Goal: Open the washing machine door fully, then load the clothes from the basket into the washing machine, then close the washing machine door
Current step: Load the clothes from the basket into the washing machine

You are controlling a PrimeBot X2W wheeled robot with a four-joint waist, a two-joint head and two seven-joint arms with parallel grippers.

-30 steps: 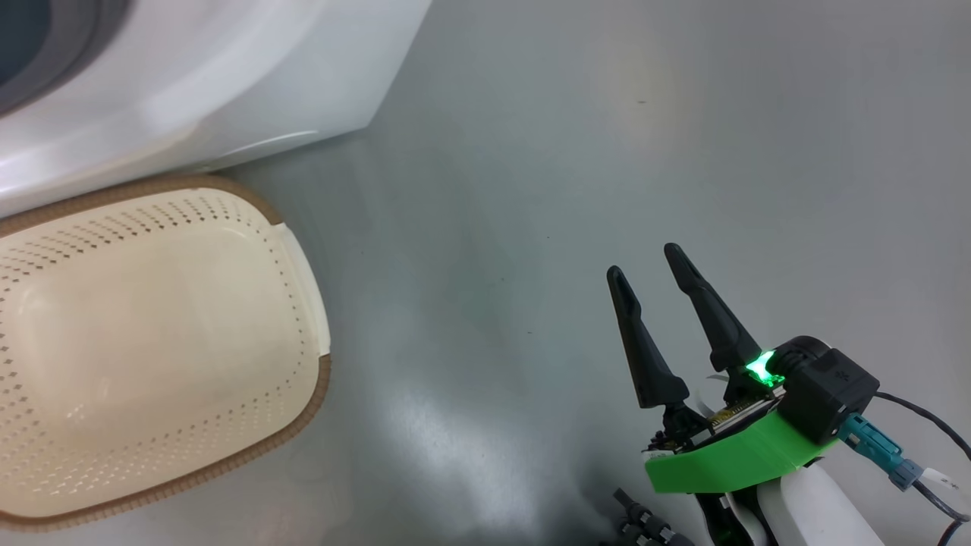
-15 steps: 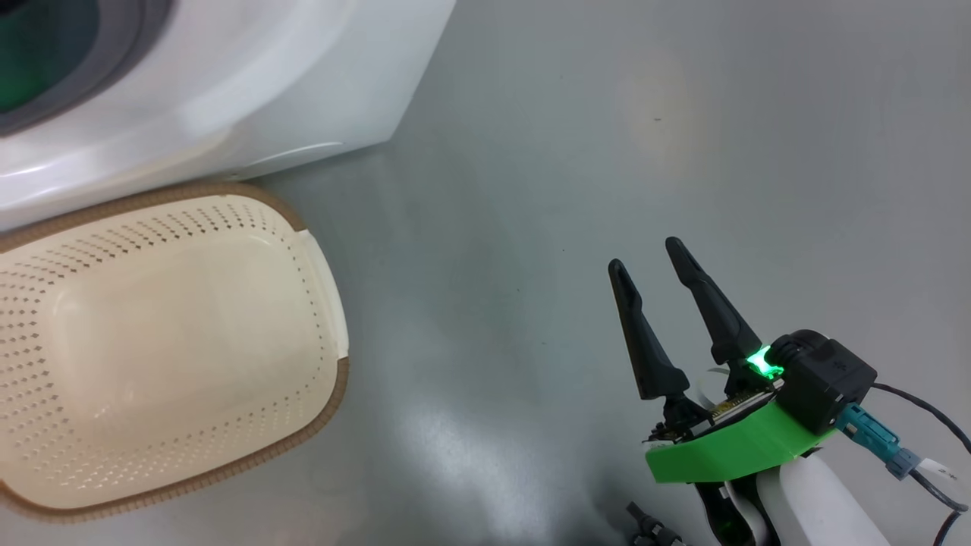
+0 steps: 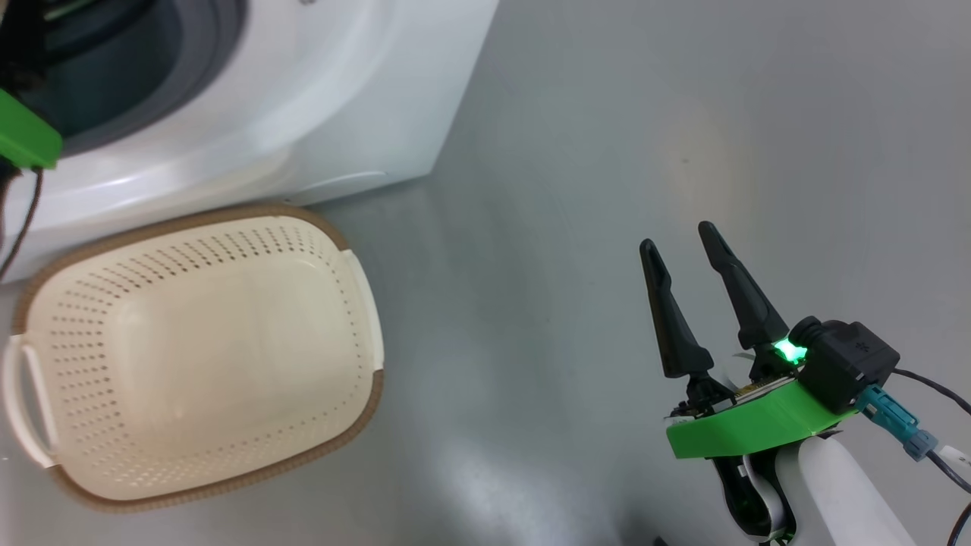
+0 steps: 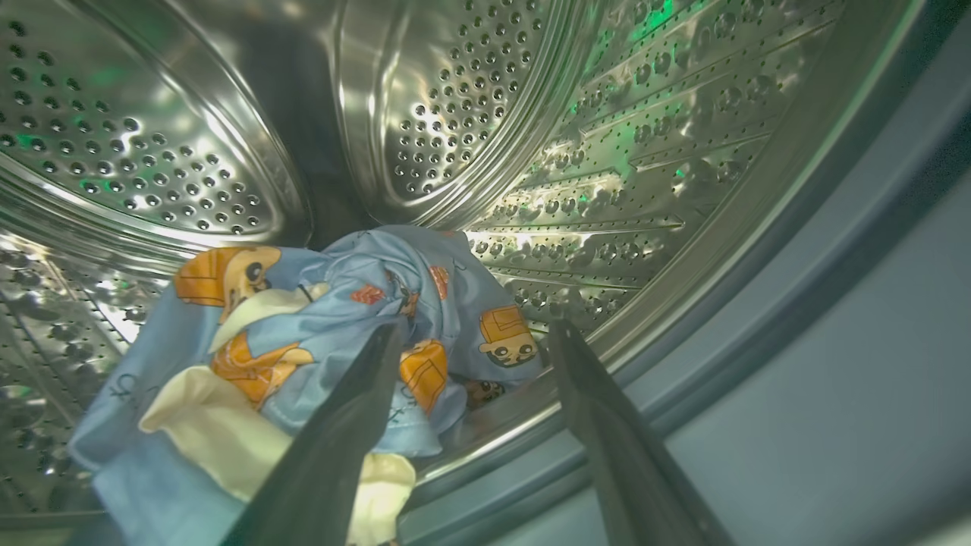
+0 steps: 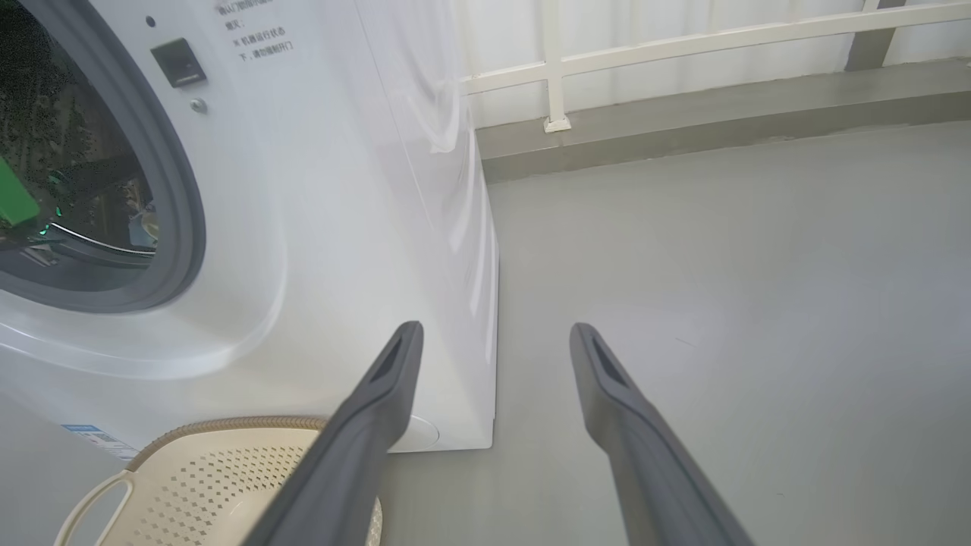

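My left tool (image 4: 476,330) points into a shiny perforated steel drum (image 4: 455,114), its two long dark fingers (image 4: 326,455) spread wide apart. Just ahead of them lies a crumpled bundle of light blue fabric clothes (image 4: 341,303), printed with orange-brown figures and showing pale cream patches. It rests on the drum's lower wall near the front lip. A smooth grey rubber gasket (image 4: 834,288) curves along the view's right. One finger overlaps the cloth; I cannot tell whether it touches.

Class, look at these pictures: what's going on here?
A robot is loading laundry. Its left claw is open inside the drum of the washing machine, over the clothes lying there, gripping nothing. The basket on the floor is empty. The right claw hangs open above the floor. The door opening is uncovered; closing is not yet done.
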